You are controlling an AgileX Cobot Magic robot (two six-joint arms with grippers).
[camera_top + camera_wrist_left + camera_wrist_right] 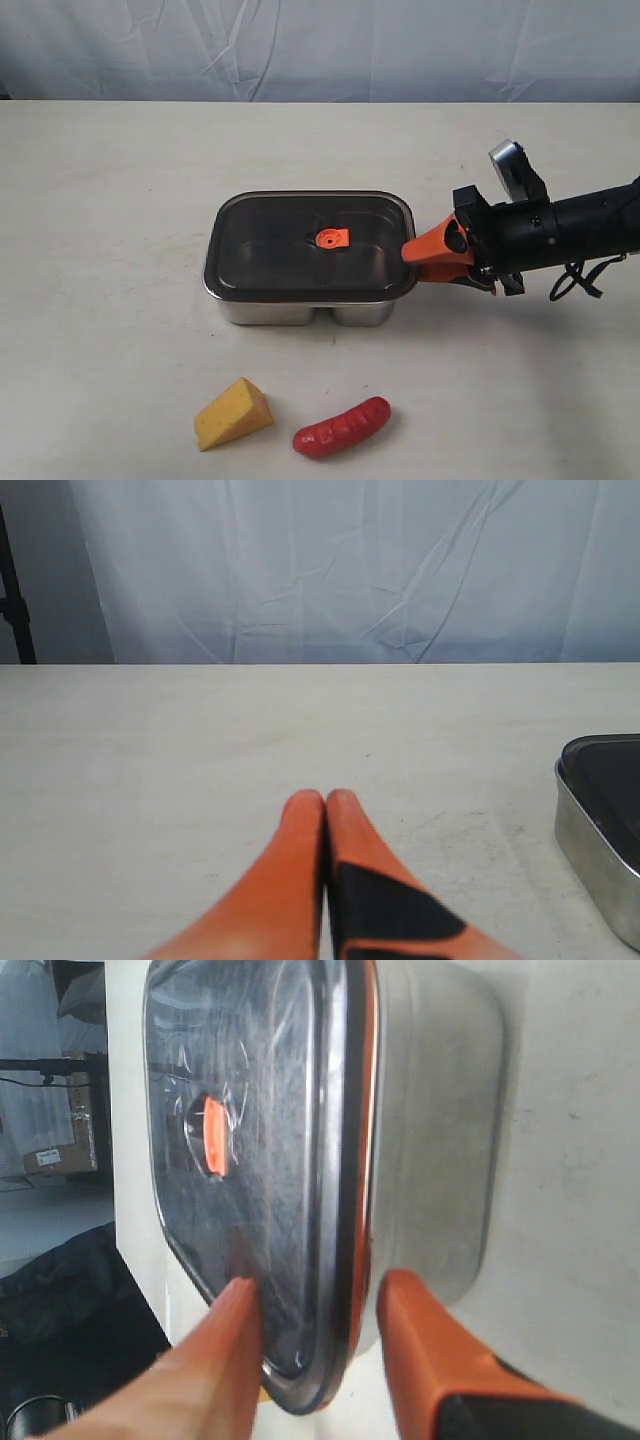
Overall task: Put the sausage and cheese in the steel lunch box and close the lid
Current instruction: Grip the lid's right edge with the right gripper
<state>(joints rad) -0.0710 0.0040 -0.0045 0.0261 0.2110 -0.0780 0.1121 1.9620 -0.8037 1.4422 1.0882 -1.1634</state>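
The steel lunch box (300,308) stands mid-table with the dark translucent lid (290,250) lying on it, orange valve tab (332,238) up. My right gripper (412,255) is at the box's right end, open. In the right wrist view its fingers (320,1285) straddle the lid (260,1120) rim: one finger lies on the lid's top, the other stands beside the steel wall (435,1110) with a gap. The yellow cheese (232,412) and the red sausage (342,427) lie on the table in front of the box. My left gripper (325,798) is shut and empty, well above bare table.
A pale cloth backdrop (320,45) hangs behind the table. A corner of the lunch box (590,850) shows at the edge of the left wrist view. The left arm is outside the exterior view.
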